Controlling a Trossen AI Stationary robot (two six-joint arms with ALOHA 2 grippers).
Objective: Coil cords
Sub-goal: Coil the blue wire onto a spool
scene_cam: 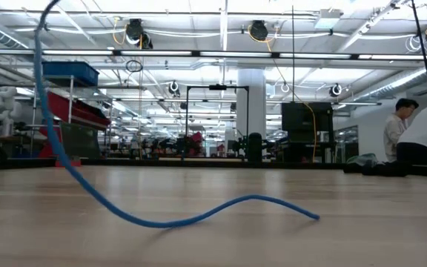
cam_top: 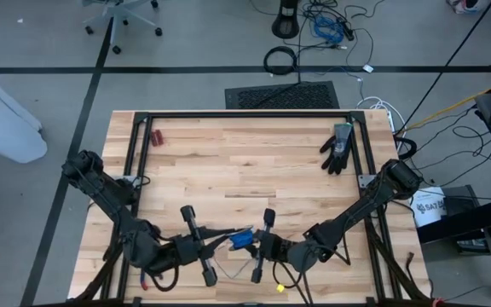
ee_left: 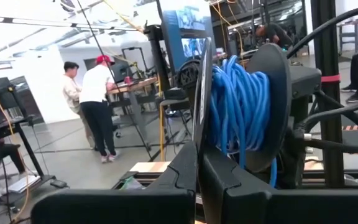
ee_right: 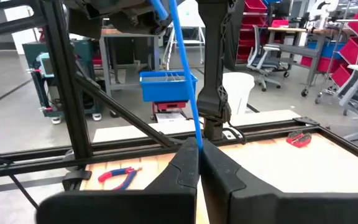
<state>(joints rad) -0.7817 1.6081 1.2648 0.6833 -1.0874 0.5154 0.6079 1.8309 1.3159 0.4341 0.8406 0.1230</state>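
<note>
Close to the low camera, blue cord (scene_cam: 199, 216) snakes across the bench (scene_cam: 362, 237), one loose end lying on the wood, the other rising out of frame at upper left, so what holds it up is cut off there. From above, both arms meet at the near edge of the bench: left claw (cam_top: 196, 247) and right claw (cam_top: 262, 246) sit just beside each other with a blue bundle (cam_top: 242, 240) between them. Left wrist view: left claw fingers (ee_left: 185, 168) pressed together, a thin dark flat edge seems caught between the tips but hard to tell what; right behind them a coil of blue cord (ee_left: 238, 109) wound on a dark round part. Right wrist view: right claw (ee_right: 199, 152) pinching a taut blue strand (ee_right: 182, 74) that runs upward and out of frame. Plug and dark end of the cord not made out in any view. Black glove (cam_top: 337, 147) lies well apart toward the far right corner, small red item (cam_top: 157, 136) at far left corner, red-handled pliers (ee_right: 120, 177) on the wood. People stand in the room behind, partly hidden.
</note>
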